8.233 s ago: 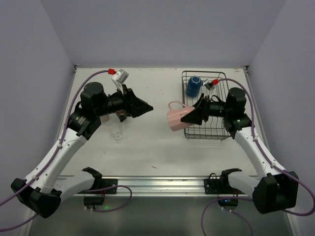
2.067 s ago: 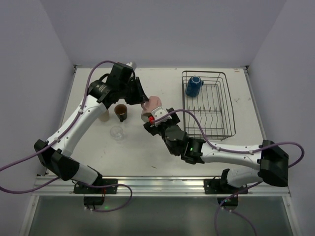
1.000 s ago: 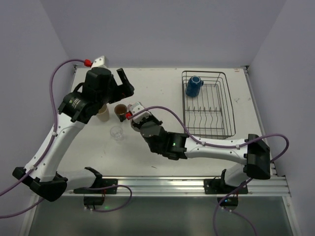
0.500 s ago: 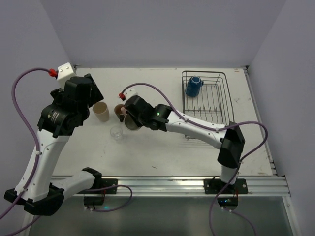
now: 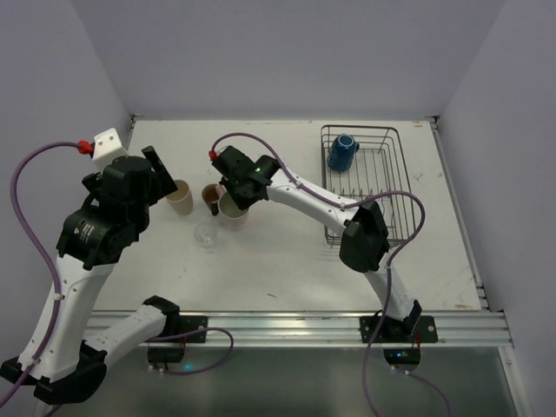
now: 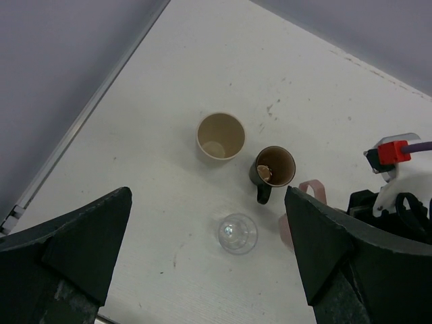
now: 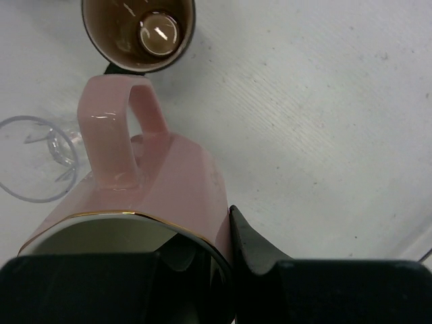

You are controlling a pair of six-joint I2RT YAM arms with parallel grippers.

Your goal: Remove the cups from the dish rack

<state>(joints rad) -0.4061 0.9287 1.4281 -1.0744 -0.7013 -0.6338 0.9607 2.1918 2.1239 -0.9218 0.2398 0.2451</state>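
Holds the pale pink cup [image 7: 155, 196] upright in the right gripper [image 7: 214, 244], pinched narrow on the wall with one finger inside the rim and one outside. Finds it left of centre over the table [image 5: 287, 261], well apart from the dish rack [image 5: 365, 128] on the right. Turns its handle toward the dark brown mug [image 7: 138, 27], just beside it on the left, with the small clear glass [image 7: 37, 158] close on the near-left. Cannot tell whether the base rests on the table yet. Shows the cream-beige mug [image 5: 180, 196] standing just left of the brown one. Counts three cups out of the rack and upright on the table, plus a fourth in hand at the same cluster. Leaves only the blue mug [image 5: 341, 151] inside the rack, at its far-left corner. Hangs the left gripper [image 6: 208, 199] spread wide and empty above the cluster, touching nothing. Looks well past halfway. Needs release of the pink cup, then one more trip to the rack for the blue mug
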